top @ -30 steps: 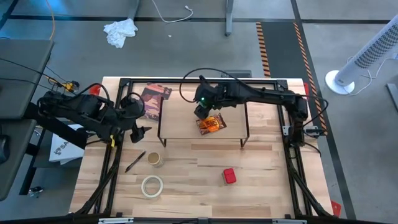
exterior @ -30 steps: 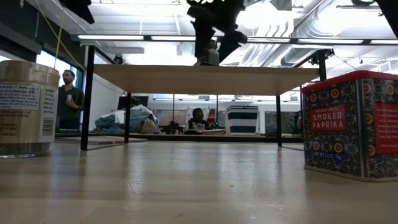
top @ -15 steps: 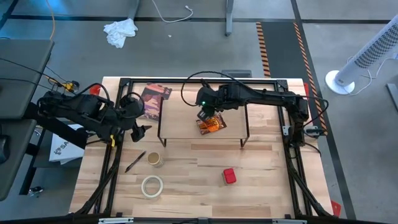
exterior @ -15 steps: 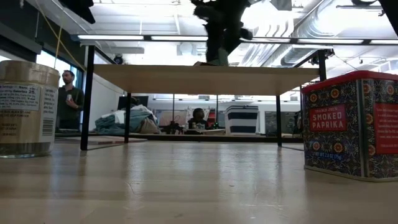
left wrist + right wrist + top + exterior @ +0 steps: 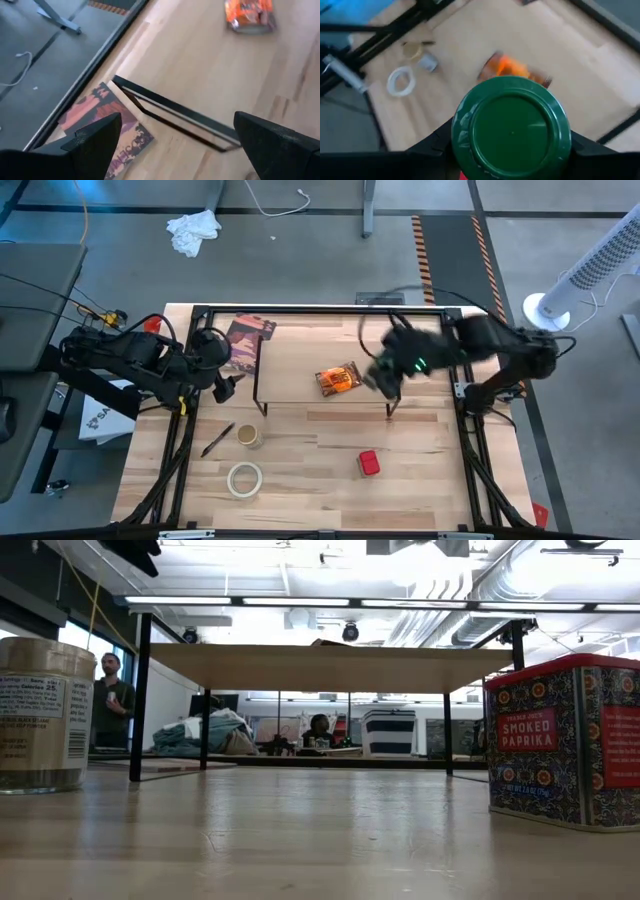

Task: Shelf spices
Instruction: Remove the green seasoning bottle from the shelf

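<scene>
The shelf (image 5: 300, 370) stands mid-table on its wire legs, and the orange packet (image 5: 338, 379) lies flat on its board. The green-lidded jar (image 5: 512, 132) sits between the fingers of my right gripper (image 5: 385, 375), which is shut on it above the shelf's right end. The tan-lidded jar (image 5: 248, 436) and the red tin (image 5: 369, 463) stand on the table in front of the shelf. My left gripper (image 5: 228, 380) hangs open by the shelf's left end and touches nothing. My right gripper has the green-lidded jar pinched between its two fingers (image 5: 436, 146), one on each opposite side of the jar's body just under the lid (image 5: 470, 150). The lid faces the wrist camera and hides the body. The jar is lifted clear of the shelf.
A white tape roll (image 5: 244, 479) and a dark pen (image 5: 217, 440) lie near the table's front left. A maroon book (image 5: 248, 340) lies at the far left behind the shelf. People show in the room beyond the table in the low view.
My right gripper stood over the shelf's middle with its fingers around the green-lidded jar beside the orange packet. It has shut on the jar, lifted it off the board and swung with it toward the table's right edge. The packet has stayed in place.
</scene>
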`<move>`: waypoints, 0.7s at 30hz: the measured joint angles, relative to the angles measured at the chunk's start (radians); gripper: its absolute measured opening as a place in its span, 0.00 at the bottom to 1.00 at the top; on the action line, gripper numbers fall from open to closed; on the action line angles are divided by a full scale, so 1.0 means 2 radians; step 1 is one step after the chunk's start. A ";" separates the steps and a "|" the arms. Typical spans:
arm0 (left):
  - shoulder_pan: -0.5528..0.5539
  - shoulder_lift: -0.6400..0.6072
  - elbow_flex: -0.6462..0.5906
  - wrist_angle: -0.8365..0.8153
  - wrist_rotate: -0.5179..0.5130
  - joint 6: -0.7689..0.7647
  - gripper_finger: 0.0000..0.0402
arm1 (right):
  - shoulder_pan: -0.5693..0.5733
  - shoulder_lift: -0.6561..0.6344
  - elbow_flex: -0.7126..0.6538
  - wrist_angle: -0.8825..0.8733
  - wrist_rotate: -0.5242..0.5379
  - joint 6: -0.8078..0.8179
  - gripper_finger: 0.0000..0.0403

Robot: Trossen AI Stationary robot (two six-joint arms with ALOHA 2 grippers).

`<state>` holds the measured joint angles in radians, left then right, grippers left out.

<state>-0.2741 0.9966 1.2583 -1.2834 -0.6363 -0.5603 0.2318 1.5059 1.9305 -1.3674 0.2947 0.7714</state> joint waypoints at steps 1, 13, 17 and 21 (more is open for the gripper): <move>0.000 0.000 0.000 0.001 -0.008 -0.008 0.95 | 0.028 0.000 0.000 -0.015 0.011 0.029 0.45; 0.000 0.000 0.000 0.006 -0.048 -0.033 0.95 | 0.271 0.023 -0.180 -0.019 0.030 0.400 0.45; 0.000 0.000 0.000 0.011 -0.049 -0.034 0.95 | 0.288 0.023 -0.287 0.078 0.032 0.466 0.45; 0.000 0.000 0.000 0.017 -0.049 -0.034 0.95 | 0.287 0.024 -0.377 0.176 0.057 0.501 0.45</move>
<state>-0.2741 0.9966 1.2583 -1.2503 -0.7339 -0.6273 0.8050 1.5532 1.1772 -1.0145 0.4080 1.7744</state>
